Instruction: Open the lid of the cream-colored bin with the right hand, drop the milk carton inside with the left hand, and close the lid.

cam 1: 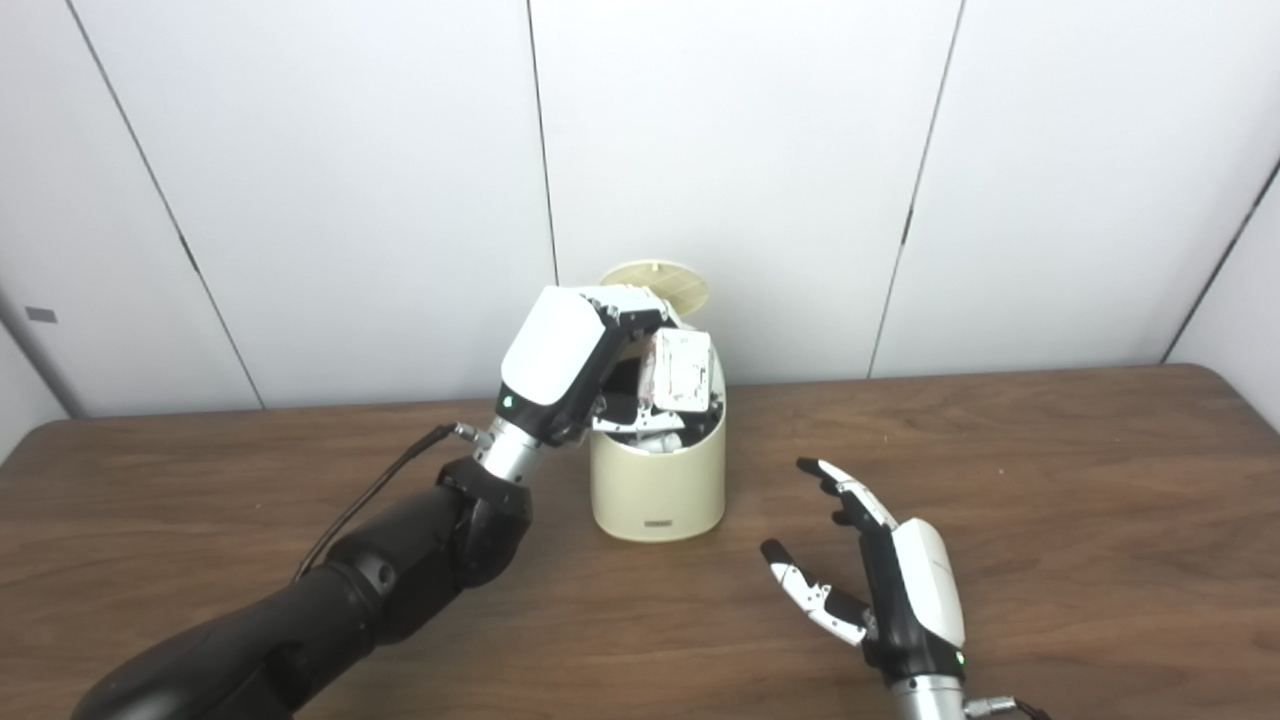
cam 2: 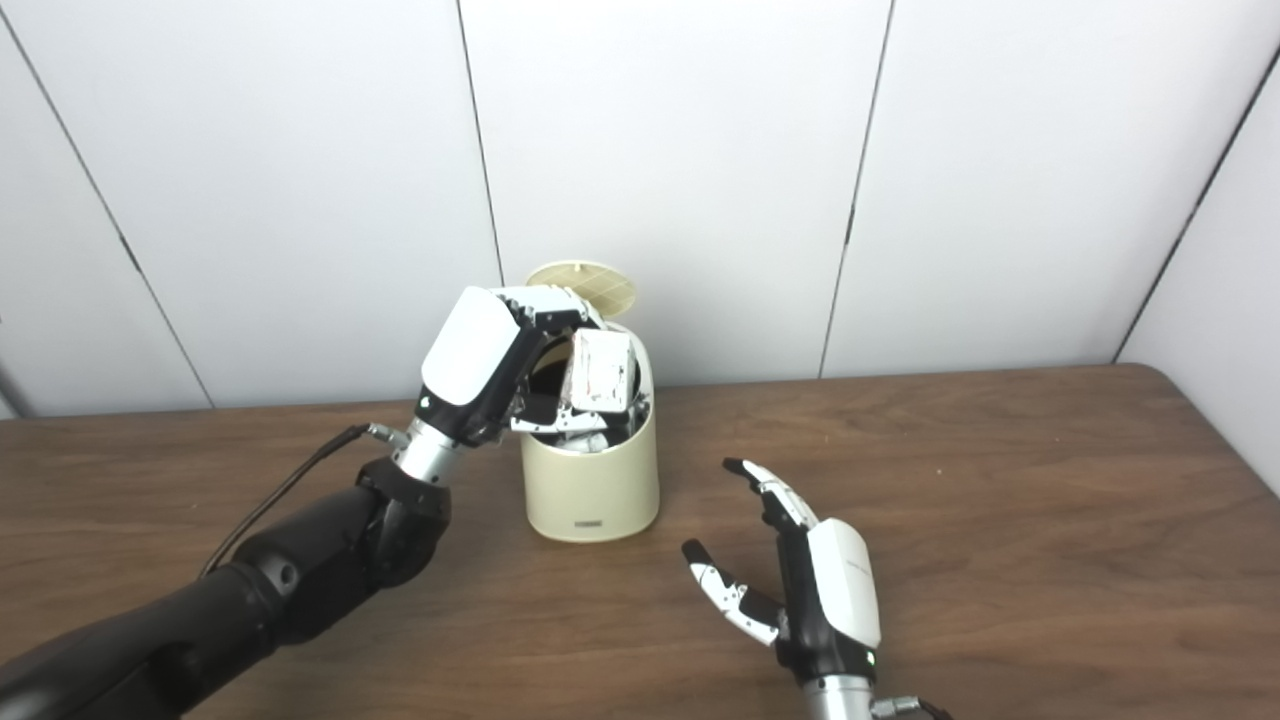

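Note:
The cream-colored bin [cam 1: 658, 485] stands mid-table near the wall, its round lid [cam 1: 655, 283] tipped up and back. My left hand [cam 1: 572, 352] hovers over the bin's mouth, shut on the white milk carton [cam 1: 683, 371], which hangs tilted partly inside the opening. The lower end of the carton shows above the bin's front rim. My right hand [cam 1: 880, 565] rests low over the table to the right of the bin, open, fingers spread, holding nothing.
The brown wooden table [cam 1: 1050, 500] runs the width of the view. White wall panels [cam 1: 720, 150] stand right behind the bin. A black cable [cam 1: 370, 495] trails from my left wrist.

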You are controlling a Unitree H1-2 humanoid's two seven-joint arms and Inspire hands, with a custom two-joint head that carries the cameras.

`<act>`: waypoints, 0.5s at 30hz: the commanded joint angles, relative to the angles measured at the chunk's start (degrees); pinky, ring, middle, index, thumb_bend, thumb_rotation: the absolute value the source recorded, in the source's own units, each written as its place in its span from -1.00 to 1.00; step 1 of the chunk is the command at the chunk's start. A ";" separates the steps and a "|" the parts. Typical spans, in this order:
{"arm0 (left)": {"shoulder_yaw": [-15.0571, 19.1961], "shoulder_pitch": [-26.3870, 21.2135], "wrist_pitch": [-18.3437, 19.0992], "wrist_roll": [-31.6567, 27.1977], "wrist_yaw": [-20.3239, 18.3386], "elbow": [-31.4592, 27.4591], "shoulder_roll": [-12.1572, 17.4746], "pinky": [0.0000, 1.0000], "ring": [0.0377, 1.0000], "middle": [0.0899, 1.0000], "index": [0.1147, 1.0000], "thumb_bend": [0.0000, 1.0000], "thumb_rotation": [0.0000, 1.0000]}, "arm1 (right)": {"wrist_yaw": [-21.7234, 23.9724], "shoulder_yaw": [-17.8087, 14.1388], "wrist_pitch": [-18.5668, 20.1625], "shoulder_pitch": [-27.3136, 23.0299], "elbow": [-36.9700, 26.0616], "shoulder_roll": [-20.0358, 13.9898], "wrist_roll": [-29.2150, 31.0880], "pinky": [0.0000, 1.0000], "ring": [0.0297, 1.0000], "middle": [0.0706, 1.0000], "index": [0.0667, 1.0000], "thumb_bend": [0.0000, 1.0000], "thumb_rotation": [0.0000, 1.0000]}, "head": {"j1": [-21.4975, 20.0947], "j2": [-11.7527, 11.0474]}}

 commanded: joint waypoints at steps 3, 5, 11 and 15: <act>1.66 -2.34 -0.54 -0.50 0.39 -1.76 0.99 -0.06 0.06 0.06 -0.15 0.04 -0.85 | -0.91 1.45 -1.32 2.10 1.45 2.59 0.66 0.36 0.59 0.63 0.59 -0.52 -0.34 | 0.06 0.07; 1.67 -2.37 -0.54 -0.12 0.81 -1.65 1.04 -0.07 0.06 0.05 -0.15 0.04 -0.85 | -0.77 1.49 -0.97 2.12 1.25 2.59 0.43 0.37 0.59 0.64 0.59 -0.53 -0.35 | 0.10 0.04; 2.05 -2.26 -0.54 -0.33 0.38 -1.94 1.28 -0.07 0.05 0.04 -0.15 0.04 -0.85 | -0.73 1.48 -1.12 2.16 1.36 2.48 0.54 0.38 0.60 0.64 0.59 -0.52 -0.34 | 0.13 0.04; 1.86 -2.32 -0.54 -0.39 0.65 -1.68 1.29 -0.08 0.04 0.03 -0.15 0.04 -0.85 | -0.99 1.48 -1.59 1.97 1.71 2.45 0.64 0.38 0.60 0.64 0.59 -0.51 -0.34 | 0.25 0.09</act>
